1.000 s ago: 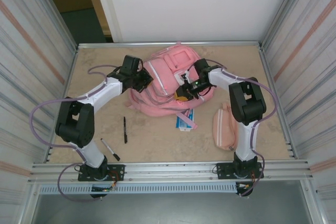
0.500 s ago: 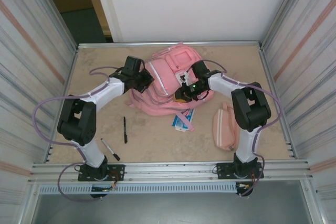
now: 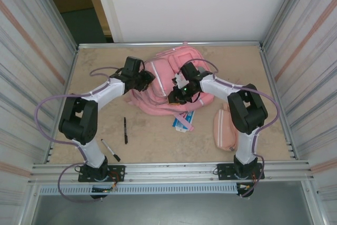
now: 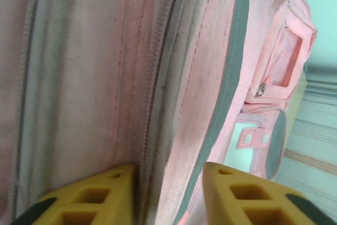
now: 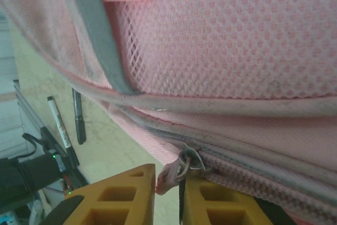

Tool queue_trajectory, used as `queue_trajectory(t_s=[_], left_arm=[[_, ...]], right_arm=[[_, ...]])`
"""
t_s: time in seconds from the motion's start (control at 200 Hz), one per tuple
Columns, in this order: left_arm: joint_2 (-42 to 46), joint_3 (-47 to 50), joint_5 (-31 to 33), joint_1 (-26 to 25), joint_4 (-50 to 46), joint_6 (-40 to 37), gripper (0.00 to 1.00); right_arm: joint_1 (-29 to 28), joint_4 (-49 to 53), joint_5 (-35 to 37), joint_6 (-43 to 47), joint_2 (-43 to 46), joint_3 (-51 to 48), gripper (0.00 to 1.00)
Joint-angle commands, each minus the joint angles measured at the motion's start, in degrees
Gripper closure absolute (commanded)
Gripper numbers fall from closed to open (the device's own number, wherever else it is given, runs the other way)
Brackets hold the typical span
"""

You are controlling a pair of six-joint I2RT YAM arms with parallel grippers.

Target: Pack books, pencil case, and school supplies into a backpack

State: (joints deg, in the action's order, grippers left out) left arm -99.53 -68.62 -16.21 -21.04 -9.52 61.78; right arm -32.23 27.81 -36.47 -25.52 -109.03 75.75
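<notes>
Beige tabletop, walled by ribbed metal panels, carries everything; the backpack lies slumped at its far middle. At the backpack's left flank the left gripper has its yellow fingers standing apart, a ridge of zip seam lying loose in the gap. At the backpack's near right edge the right gripper has its fingers almost together, with the zip pull and its pink tab at the tips; whether they clamp it I cannot tell. Just in front of the backpack lies the blue-and-white packet; the pencil case lies near its front right; two pens lie well off to its front left.

The backpack looks soft, light and floppy; its cloth will likely bunch and slide rather than resist, so the zip should run only with the fabric held taut. The metal ring of the pull seems the surest hold for one arm; a fold of seam beside the zip would suit the other.
</notes>
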Motion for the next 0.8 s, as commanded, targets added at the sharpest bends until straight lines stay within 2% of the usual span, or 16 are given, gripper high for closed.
queue_trajectory(t_s=[0.0, 0.075, 0.231, 0.306, 0.366, 0.531, 0.631, 0.702, 0.797], left_arm=[[4.7, -2.2, -7.3, 1.2, -5.8, -12.0, 0.56], [8.1, -2.1, -7.2, 0.3, -10.3, -18.0, 0.55], [13.2, -0.3, -4.7, -4.6, -16.6, -25.9, 0.54], [13.6, 0.2, -2.7, -7.8, -18.2, -30.7, 0.55], [12.7, -0.1, -3.7, -9.3, -18.7, -34.6, 0.56], [9.5, -0.9, -8.7, -10.9, -19.2, -39.0, 0.58], [7.2, -2.7, -9.0, -11.5, -21.2, -44.1, 0.57], [4.8, -4.7, -7.0, -11.6, -23.9, -44.7, 0.57], [0.8, -6.8, -7.7, -11.5, -25.6, -44.0, 0.56]], right_arm=[[-1.0, -3.0, -0.9, -1.0, 5.2, -2.0, 0.70], [-0.9, -2.0, 2.4, -1.1, 8.7, -3.7, 0.65], [0.9, -0.1, 14.4, -2.4, 16.3, -7.5, 0.60], [2.5, 0.6, 17.4, -2.0, 19.3, -8.6, 0.59], [3.1, 0.1, 19.3, 1.1, 21.3, -9.7, 0.58], [4.0, 6.6, 23.5, 11.9, 20.2, -5.7, 0.58], [5.1, 8.5, 24.1, 12.9, 19.1, -4.2, 0.58], [5.8, 7.7, 23.0, 12.5, 19.2, -4.6, 0.58], [6.0, 7.2, 23.2, 12.6, 19.7, -5.1, 0.57]])
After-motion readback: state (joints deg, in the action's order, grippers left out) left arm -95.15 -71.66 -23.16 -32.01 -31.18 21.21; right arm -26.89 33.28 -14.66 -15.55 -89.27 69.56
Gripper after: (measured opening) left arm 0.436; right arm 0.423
